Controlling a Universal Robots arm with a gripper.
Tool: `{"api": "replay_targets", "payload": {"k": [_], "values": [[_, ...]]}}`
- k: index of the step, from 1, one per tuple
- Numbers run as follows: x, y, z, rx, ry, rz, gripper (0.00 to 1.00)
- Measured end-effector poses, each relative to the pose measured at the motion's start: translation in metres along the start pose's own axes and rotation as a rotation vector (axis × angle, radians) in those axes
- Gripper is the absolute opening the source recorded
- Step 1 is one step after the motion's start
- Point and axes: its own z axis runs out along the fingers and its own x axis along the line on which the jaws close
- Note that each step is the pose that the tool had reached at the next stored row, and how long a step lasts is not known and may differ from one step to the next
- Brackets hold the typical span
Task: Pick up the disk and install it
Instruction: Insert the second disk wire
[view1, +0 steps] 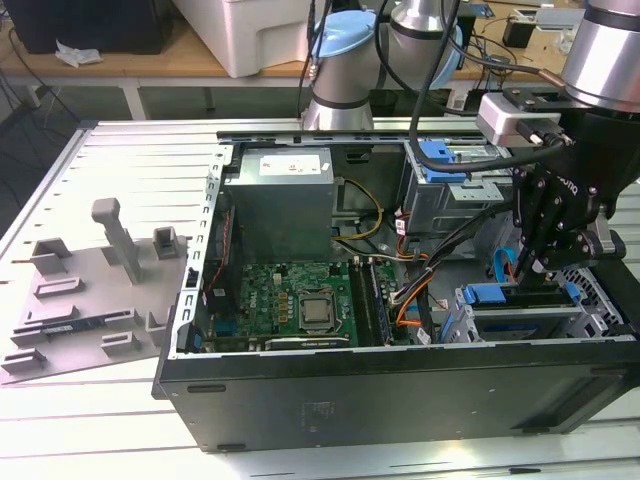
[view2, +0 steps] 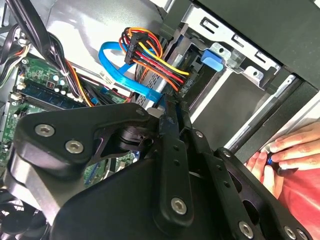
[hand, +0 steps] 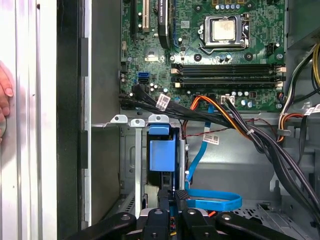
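We see an open computer case (view1: 400, 390) lying on a slatted table (view1: 120, 150), with the motherboard (view1: 290, 305) and its socketed processor exposed. The gripper (view1: 545, 268) hangs over the drive cage (view1: 530, 315) at the corner of the case nearest the exterior view's right. Directly below its fingertips sits the disk (hand: 162, 152), edge-up in the cage, its blue carrier showing in the first wrist view. A blue ribbon cable (hand: 215, 200) loops just beside the fingertips, and a bundle of orange, red and yellow wires (view2: 150, 57) crosses close by, crowding the slot. Behind the gripper stands a second bay with a blue bracket (view1: 440, 160); the grey power supply (view1: 280, 205) lies well apart, beyond the motherboard. A grey fixture plate (view1: 90, 290) rests on the table outside the case.

The drive's label is hidden within the cage. The gripper's own links (view2: 170, 165) block much of the second wrist view, and we cannot tell whether the fingers clasp the carrier or merely meet above it. A person's hand (view2: 287, 150) rests at the case's outer edge, cut off by the frame.

The arm (view1: 610, 60) is held still, steeply, wrist pointing downward.
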Motion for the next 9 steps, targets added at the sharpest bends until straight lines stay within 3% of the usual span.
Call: {"api": "replay_targets", "payload": {"k": [9], "values": [[0.0,-0.0001,0.0003,0.0005,0.0,-0.004,0.16]]}}
